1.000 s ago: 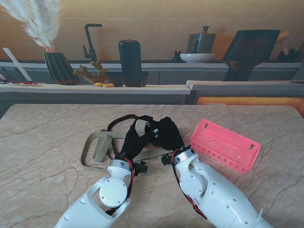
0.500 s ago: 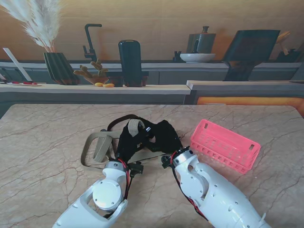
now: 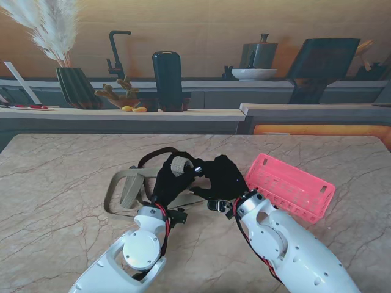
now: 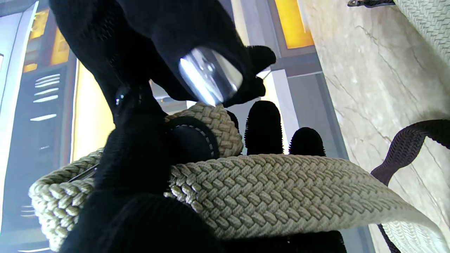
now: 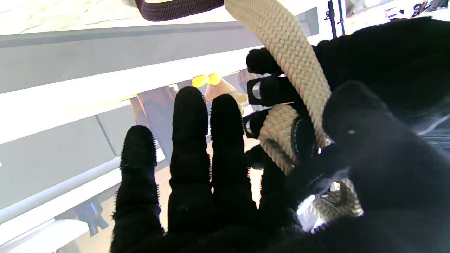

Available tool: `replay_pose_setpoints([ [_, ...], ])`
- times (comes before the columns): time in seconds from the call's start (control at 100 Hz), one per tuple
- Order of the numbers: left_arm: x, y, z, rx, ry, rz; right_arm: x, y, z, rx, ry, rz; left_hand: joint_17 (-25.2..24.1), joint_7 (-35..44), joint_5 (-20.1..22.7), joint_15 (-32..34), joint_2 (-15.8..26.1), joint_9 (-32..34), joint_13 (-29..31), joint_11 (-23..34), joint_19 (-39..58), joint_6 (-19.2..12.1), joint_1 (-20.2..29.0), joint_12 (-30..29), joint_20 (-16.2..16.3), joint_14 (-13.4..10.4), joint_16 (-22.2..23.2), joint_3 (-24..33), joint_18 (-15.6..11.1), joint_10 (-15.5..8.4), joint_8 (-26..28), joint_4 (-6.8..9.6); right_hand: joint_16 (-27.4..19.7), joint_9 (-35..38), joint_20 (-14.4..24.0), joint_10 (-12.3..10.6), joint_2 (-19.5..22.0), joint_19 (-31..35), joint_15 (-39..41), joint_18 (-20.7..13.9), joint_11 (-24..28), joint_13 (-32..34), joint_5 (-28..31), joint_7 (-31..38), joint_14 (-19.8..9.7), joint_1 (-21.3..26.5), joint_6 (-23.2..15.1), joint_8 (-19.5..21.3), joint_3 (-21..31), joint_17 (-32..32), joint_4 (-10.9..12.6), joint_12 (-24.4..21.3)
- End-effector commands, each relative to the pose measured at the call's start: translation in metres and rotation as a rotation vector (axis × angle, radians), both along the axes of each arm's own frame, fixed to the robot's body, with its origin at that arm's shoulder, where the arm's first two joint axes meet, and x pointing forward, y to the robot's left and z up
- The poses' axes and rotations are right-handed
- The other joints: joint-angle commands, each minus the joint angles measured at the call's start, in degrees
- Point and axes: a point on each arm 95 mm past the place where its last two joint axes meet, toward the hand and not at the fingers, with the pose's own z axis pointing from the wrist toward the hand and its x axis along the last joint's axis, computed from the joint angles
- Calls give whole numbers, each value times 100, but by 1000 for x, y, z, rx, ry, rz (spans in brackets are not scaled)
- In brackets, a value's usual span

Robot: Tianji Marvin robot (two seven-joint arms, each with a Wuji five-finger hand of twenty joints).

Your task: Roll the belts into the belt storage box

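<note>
Left hand (image 3: 170,181) is closed on the beige braided belt (image 3: 178,163), holding a small coil of it lifted off the desk (image 3: 55,183); left wrist view shows the weave wrapped across the gloved fingers (image 4: 263,126). Right hand (image 3: 221,177) sits just beside it, its thumb clear of the coil, four fingers (image 5: 190,116) spread and straight, not wrapped on anything. Rest of the beige belt trails left to a flat loop (image 3: 125,186) on the desk. Dark belt (image 3: 153,155) lies in a loop behind the hands, farther from me. Pink storage box (image 3: 290,186) stands on the desk right of the right hand, tilted, nothing visible inside.
</note>
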Motion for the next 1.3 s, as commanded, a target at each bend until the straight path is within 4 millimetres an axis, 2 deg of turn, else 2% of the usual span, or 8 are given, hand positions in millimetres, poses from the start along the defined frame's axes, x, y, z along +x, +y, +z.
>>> replay_pose_setpoints([
  [0.0,4,2,2,7,-4,20,-7,-5,-4,-11,7,1,130,380,-144,300,457,424,252,1039,308,1,-143,310,141,-251,182,1552,19,-448,252,790,83,-143,151,104,-145,-161,-142,-145,-85,-163,172,-18,-86,-214,117,31,-99,19,229,66],
  [0.23,8,3,-2,79,-38,5,-12,-14,0,13,-13,-25,279,729,-213,575,32,475,439,1731,430,-34,-721,615,145,-276,259,2405,111,-557,870,717,145,80,434,39,-24,-327,-148,-162,-132,3,911,382,-137,-34,-444,733,468,143,269,112],
  [0.26,8,2,-2,82,-40,3,-12,-13,0,21,-9,-21,272,717,-229,453,35,458,418,1655,410,-15,-705,616,137,-227,202,2410,117,-569,901,696,147,182,438,10,-52,-323,-131,-157,-141,60,972,665,-147,162,-590,342,571,157,-88,107],
  [0.4,8,2,-3,80,-41,-13,-12,-10,-2,3,9,7,167,739,-664,-856,88,230,72,-884,-60,220,-429,-724,-68,144,-674,2467,159,-113,1200,619,136,364,426,-48,28,-319,-142,-147,-204,152,903,982,-184,435,-864,-175,583,190,-302,76],
  [0.57,7,3,-4,84,-38,-32,-11,-11,-3,-24,8,5,432,496,-836,-907,23,441,192,-1565,-145,268,406,-862,-194,-40,-888,2862,97,-56,1061,588,134,306,420,-9,78,-354,-209,-143,-284,134,795,660,-168,265,-654,-90,712,205,72,85],
  [0.73,8,2,-5,97,-44,-51,-14,-11,-3,-21,53,12,459,42,-877,-147,91,48,191,-1126,37,104,951,437,36,-301,76,3092,-8,-210,1011,706,135,269,419,19,76,-392,-251,-146,-306,88,833,561,-142,419,-581,15,683,163,54,96],
  [0.9,10,2,-8,123,-61,-54,-16,-16,1,-35,-27,-41,903,31,-895,450,234,24,669,-1139,378,68,1023,752,648,-696,1153,2590,-82,-20,911,618,170,335,447,55,-9,-366,-199,-120,-248,188,991,496,-108,109,-265,111,723,254,177,133],
  [1.29,21,3,-17,342,-175,-86,-21,-20,17,13,-95,-74,1293,-365,-806,996,287,86,1159,-967,841,338,559,684,1030,-1060,1640,2256,-77,222,175,577,238,-389,559,410,592,-356,-148,-88,-68,-188,314,-588,65,-766,899,513,-1207,133,352,232],
])
